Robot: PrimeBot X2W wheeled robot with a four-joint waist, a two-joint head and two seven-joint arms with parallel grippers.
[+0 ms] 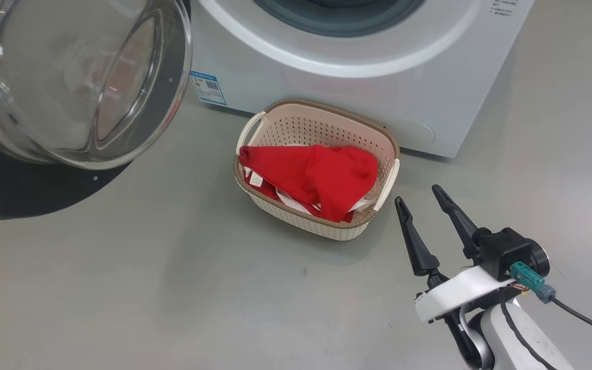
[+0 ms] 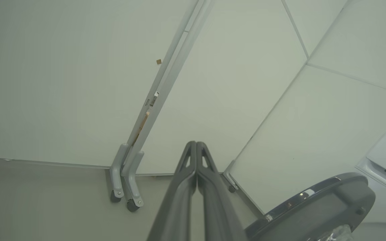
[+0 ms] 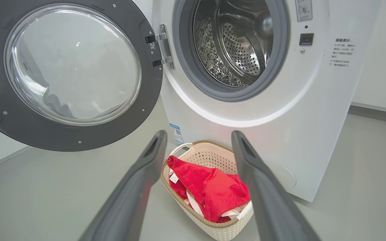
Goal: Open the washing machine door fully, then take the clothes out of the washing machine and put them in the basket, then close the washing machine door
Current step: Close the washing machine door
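Clothes (image 1: pixel 316 177): in basket (image 1: pixel 327 107); drum (image 3: pixel 236 43) looks bare to me. Door (image 1: pixel 70 82): wide open, on my left. Left gripper (image 2: pixel 196 144): clenched, empty, beside door's rim, the nearer arm. Right gripper (image 1: pixel 417 193): spread, empty, near basket.

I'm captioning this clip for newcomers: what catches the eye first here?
Bright red clothes heaped in the cream basket on the floor, right before the white washing machine. Beside it, the big round door hangs wide open, baring a steel drum that looks empty.
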